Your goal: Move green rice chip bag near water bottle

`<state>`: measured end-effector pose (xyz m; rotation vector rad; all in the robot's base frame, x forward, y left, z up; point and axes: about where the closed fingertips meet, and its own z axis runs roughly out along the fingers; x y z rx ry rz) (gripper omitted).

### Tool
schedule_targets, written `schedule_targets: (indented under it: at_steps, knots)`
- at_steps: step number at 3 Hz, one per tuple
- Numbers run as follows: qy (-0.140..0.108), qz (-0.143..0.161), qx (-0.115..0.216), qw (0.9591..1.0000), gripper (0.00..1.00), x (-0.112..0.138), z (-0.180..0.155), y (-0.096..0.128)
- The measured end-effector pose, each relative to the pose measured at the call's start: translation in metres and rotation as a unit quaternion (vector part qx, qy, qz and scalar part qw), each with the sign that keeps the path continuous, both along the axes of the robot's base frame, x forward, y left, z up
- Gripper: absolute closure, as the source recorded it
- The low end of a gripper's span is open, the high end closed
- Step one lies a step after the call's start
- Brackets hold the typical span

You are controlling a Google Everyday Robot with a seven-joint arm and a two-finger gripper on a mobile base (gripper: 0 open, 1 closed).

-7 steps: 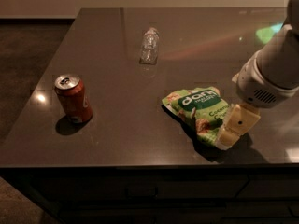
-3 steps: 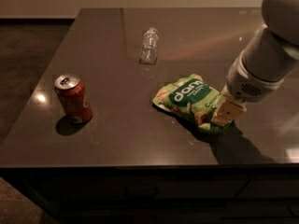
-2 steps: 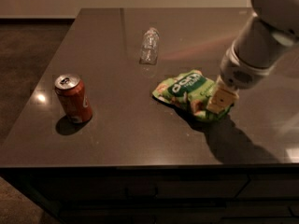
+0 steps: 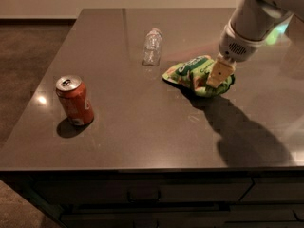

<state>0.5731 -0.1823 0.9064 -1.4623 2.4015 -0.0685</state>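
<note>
The green rice chip bag (image 4: 192,74) lies on the dark table, right of centre, crumpled, just right of the water bottle (image 4: 152,46). The clear bottle lies on its side toward the back middle of the table. My gripper (image 4: 215,80) comes down from the upper right on a white arm (image 4: 249,25), and its tan fingers (image 4: 219,73) are closed on the bag's right part. A small gap of table shows between bag and bottle.
An orange-red soda can (image 4: 75,100) stands upright at the front left of the table (image 4: 142,127). The table's front edge runs below it, with drawers underneath. The floor lies to the left.
My gripper has dragged the green bag back and to the left, from the front right of the table to a spot close beside the bottle. Can and bottle have not moved.
</note>
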Motion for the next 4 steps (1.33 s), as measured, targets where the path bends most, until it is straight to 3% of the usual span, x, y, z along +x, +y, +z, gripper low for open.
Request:
schedule_targets:
  at_steps: [1,2,4]
  knots:
    - [-0.003,-0.007,0.000,1.0000,1.00,0.027,0.000,0.000]
    - [0.002,-0.005,0.005,1.0000,0.84,0.044,-0.004,0.003]
    - [0.009,0.002,0.007,0.9999,0.36,0.057,-0.010,0.007]
